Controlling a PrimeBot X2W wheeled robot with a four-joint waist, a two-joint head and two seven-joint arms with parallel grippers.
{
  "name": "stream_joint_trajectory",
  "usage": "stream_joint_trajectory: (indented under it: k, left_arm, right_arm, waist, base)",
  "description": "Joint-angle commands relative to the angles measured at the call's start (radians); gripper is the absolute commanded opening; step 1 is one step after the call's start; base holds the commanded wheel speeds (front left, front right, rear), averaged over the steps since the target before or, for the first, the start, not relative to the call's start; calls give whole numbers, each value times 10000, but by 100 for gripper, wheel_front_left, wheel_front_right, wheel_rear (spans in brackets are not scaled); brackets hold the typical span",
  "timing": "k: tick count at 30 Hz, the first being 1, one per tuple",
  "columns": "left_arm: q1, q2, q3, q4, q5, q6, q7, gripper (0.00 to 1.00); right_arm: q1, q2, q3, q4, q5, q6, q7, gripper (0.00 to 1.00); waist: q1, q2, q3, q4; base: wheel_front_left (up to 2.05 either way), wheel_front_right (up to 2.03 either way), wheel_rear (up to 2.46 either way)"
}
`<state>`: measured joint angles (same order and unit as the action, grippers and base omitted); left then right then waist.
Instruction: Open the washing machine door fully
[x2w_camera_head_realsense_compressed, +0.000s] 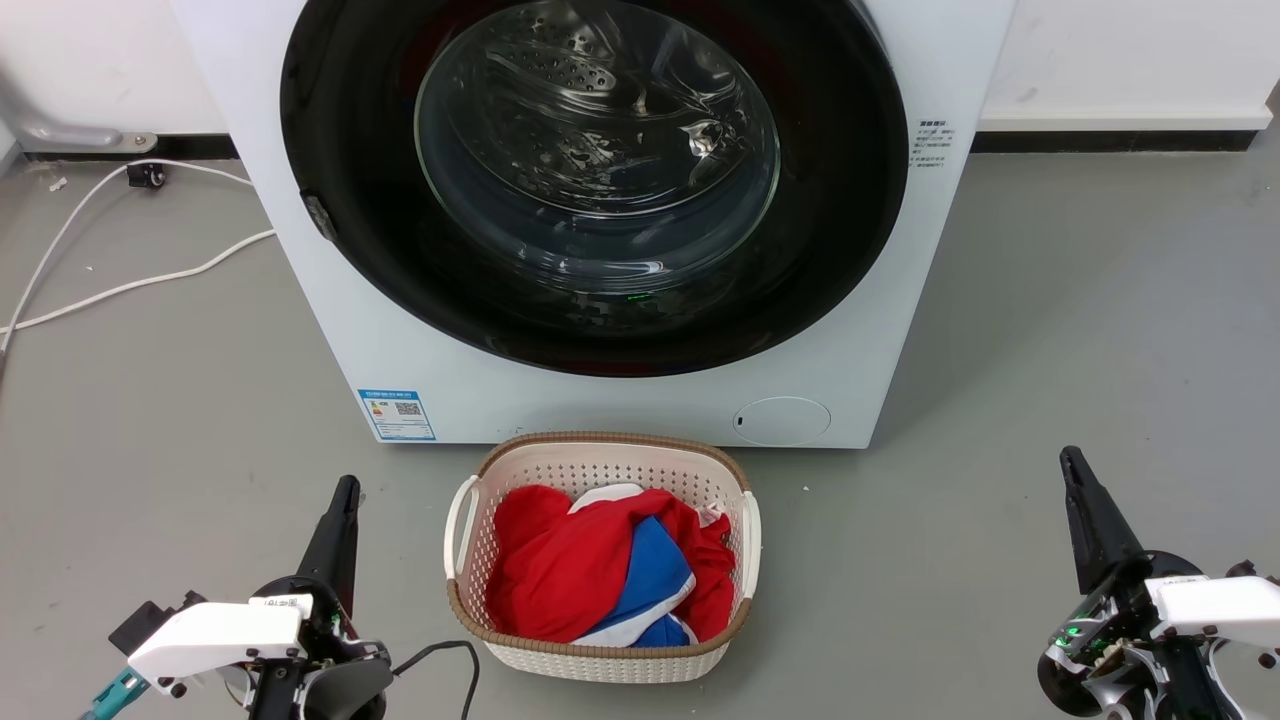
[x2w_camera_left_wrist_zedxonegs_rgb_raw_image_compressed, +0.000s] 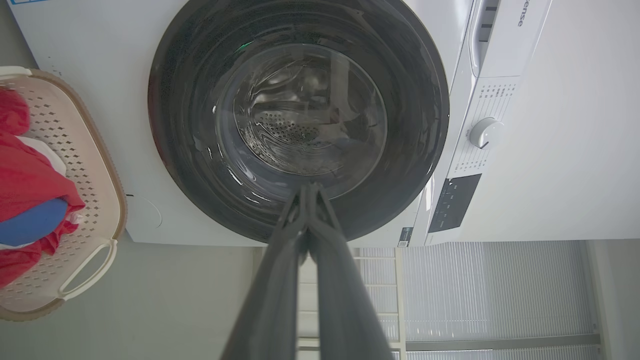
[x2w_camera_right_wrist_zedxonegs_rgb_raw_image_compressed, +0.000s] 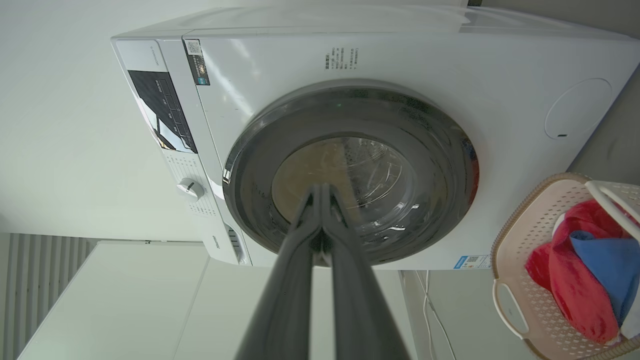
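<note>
Flanking a basket (x2w_camera_head_realsense_compressed: 612, 441) before the washing machine door (x2w_camera_head_realsense_compressed: 845, 200), left gripper (x2w_camera_head_realsense_compressed: 345, 495) and right gripper (x2w_camera_head_realsense_compressed: 1073, 465) sit closed.

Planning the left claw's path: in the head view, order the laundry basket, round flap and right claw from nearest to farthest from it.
1. The laundry basket, just right of the left claw.
2. The round flap, low on the washing machine, beyond the basket.
3. The right claw, at the far right.
</note>
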<state>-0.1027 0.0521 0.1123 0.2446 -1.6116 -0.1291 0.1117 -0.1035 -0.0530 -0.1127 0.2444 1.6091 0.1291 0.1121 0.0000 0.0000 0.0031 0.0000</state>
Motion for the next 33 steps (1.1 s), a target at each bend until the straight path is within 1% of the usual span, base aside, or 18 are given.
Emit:
stream_joint_trajectory:
  k: [1, 23, 24, 33]
  left_arm:
    - [-114, -6, 29, 5, 60, -31, 28, 0]
    - [-115, -7, 29, 5, 61, -31, 28, 0]
    - [16, -2, -11, 25, -3, 2, -2, 100]
    - [40, -16, -586, -161, 150, 6, -402, 100]
  right_arm:
    - [-102, 26, -12, 5, -26, 30, 24, 0]
    - [-102, 27, -12, 5, -27, 30, 25, 0]
    - [16, 0, 2, 22, -2, 0, -6, 100]
    - [246, 5, 240, -209, -261, 0, -383, 100]
  waist:
    - [0, 0, 0, 0]
    - [0, 0, 0, 0]
    - [0, 0, 1, 0]
    - [0, 0, 8, 1]
  base:
    - [0, 0, 0]
    - [0, 0, 0]
    - [0, 0, 0]
    - [0, 0, 0]
